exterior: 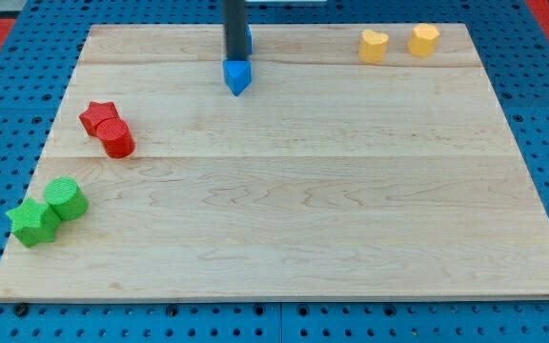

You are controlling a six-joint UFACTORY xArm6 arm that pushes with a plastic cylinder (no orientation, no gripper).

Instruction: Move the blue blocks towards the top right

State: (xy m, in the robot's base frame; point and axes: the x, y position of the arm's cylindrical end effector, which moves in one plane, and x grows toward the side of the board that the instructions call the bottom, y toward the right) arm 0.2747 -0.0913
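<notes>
My tip (234,59) stands near the view's top, a little left of the middle. It sits just above a blue wedge-shaped block (238,77), at or touching that block's top edge. A second blue block (249,41) shows only as a sliver at the rod's right side, mostly hidden behind the rod; its shape cannot be made out. Both blue blocks lie on the wooden board (303,191).
A yellow heart (374,45) and a yellow hexagon (424,40) sit at the top right. A red star (96,115) and a red cylinder (117,139) touch at the left. A green cylinder (66,198) and a green star (32,222) lie at the bottom left.
</notes>
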